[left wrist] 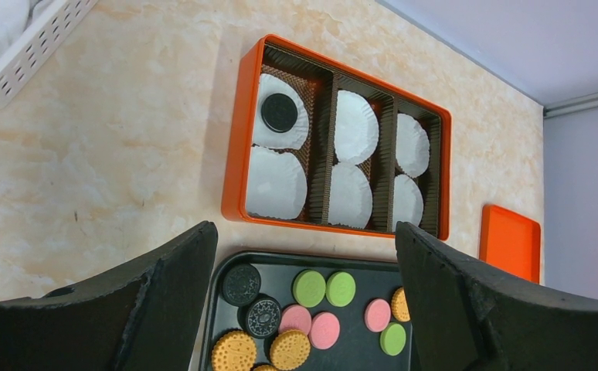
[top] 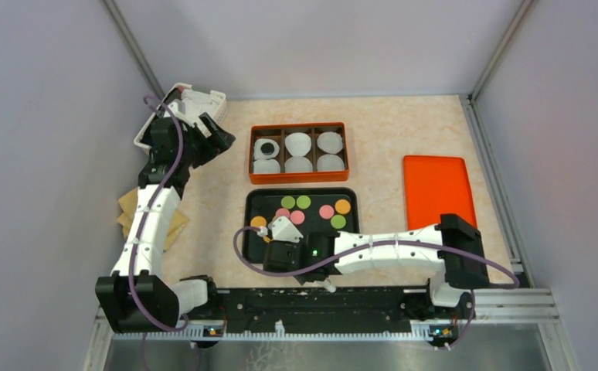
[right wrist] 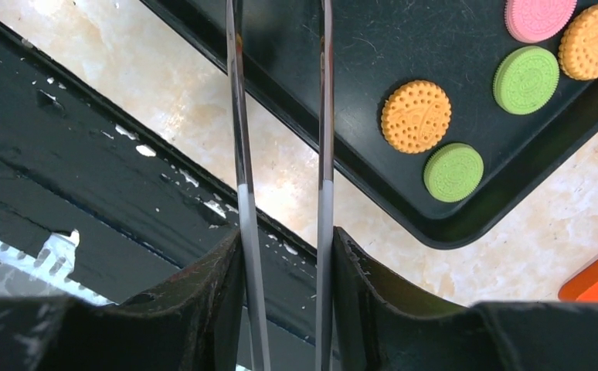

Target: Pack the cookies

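Right gripper point(right wrist: 287, 241) clamps metal tongs point(right wrist: 236, 116) at the near-left edge of the black tray point(right wrist: 342, 69) holding cookies point(right wrist: 416, 116), while left gripper point(left wrist: 304, 232), spread wide and empty, hovers beyond its far-left corner.

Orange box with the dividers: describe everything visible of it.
The orange box is shallow, rectangular and plastic-looking. It lies flat on the table just beyond the black tray, not touching it. Brown dividers form three bays, each holding two white paper liners. One black cookie sits in the far-left liner.
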Controlling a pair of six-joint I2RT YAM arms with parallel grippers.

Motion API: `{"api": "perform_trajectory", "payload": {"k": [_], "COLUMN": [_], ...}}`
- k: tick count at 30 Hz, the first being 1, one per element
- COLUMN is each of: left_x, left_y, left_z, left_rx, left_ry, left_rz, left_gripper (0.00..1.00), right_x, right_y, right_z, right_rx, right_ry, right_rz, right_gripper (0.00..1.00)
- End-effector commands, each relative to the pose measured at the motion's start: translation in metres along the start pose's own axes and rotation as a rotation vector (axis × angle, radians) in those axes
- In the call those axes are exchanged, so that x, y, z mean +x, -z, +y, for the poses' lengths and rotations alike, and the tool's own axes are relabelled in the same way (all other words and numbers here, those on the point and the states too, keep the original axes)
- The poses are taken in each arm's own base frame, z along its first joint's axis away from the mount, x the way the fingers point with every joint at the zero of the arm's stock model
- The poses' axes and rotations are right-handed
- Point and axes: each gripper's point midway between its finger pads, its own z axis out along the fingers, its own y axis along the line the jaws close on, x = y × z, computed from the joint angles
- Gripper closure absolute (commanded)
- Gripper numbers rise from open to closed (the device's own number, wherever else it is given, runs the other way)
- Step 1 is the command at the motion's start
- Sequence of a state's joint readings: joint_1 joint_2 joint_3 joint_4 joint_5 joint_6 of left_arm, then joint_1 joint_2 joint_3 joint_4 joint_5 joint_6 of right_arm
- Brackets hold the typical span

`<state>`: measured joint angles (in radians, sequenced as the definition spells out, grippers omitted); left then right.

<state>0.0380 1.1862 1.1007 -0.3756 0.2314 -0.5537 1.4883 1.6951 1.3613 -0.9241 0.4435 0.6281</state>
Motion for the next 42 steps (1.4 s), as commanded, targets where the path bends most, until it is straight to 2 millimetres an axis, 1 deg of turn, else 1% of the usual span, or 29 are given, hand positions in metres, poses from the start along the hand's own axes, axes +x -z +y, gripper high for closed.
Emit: {"api": "perform_trajectory", "payload": {"k": [1, 4, 7, 8, 13, 18, 23, 25, 27, 29, 30, 31, 32, 35, 40, 42], "left_x": [-0.009, -0.008, -0.009, -0.008, -0.007, -0.007, -0.005, -0.004, -0.004, -0.003, -0.003, -0.004, -0.005, -0.007, -0.011, -0.010], "left_y": [0.007, 0.007, 0.007, 0.007, 0.007, 0.006, 0.004, 0.003, 0.003, 0.003, 0.003, 0.004, 0.004, 0.007, 0.008, 0.007], "left_z": [-0.007, -0.007, -0.008, -0.007, -0.006, -0.007, -0.005, -0.005, -0.005, -0.005, -0.005, -0.005, -0.005, -0.006, -0.006, -0.007], "left_rx": [0.031, 0.032, 0.033, 0.033, 0.032, 0.037, 0.036, 0.037, 0.038, 0.040, 0.039, 0.040, 0.040, 0.037, 0.031, 0.035], "left_ry": [-0.023, -0.023, -0.023, -0.024, -0.026, -0.025, -0.024, -0.023, -0.025, -0.026, -0.027, -0.029, -0.031, -0.041, -0.047, -0.044], "left_rz": [-0.037, -0.035, -0.036, -0.034, -0.035, -0.035, -0.029, -0.026, -0.026, -0.025, -0.026, -0.028, -0.030, -0.041, -0.051, -0.041], "left_gripper": [0.08, 0.08, 0.08, 0.08, 0.08, 0.08, 0.08, 0.08, 0.08, 0.08, 0.09, 0.09, 0.09, 0.09, 0.08, 0.08], "right_x": [-0.027, -0.031, -0.035, -0.036, -0.040, -0.040, -0.043, -0.043, -0.044, -0.047, -0.049, -0.053, -0.056, -0.065, -0.090, -0.096], "right_y": [0.009, 0.010, 0.011, 0.010, 0.006, -0.002, -0.006, -0.007, -0.009, -0.008, -0.008, -0.006, -0.005, 0.000, 0.016, 0.021], "right_z": [0.013, 0.016, 0.019, 0.020, 0.020, 0.016, 0.010, 0.009, 0.009, 0.008, 0.007, 0.006, 0.005, 0.003, 0.000, -0.001], "right_rx": [-0.023, -0.030, -0.047, -0.050, -0.039, -0.038, -0.054, -0.059, -0.062, -0.057, -0.050, -0.045, -0.039, -0.025, -0.021, -0.024], "right_ry": [0.002, 0.017, 0.019, 0.021, 0.027, 0.005, -0.029, -0.035, -0.033, -0.032, -0.032, -0.032, -0.031, -0.030, -0.039, -0.040], "right_rz": [-0.069, -0.073, -0.083, -0.087, -0.082, -0.066, -0.058, -0.056, -0.055, -0.063, -0.067, -0.076, -0.083, -0.109, -0.187, -0.207], "right_gripper": [0.56, 0.55, 0.48, 0.48, 0.49, 0.51, 0.57, 0.62, 0.71, 0.88, 0.94, 0.98, 1.00, 1.00, 1.00, 1.00]}}
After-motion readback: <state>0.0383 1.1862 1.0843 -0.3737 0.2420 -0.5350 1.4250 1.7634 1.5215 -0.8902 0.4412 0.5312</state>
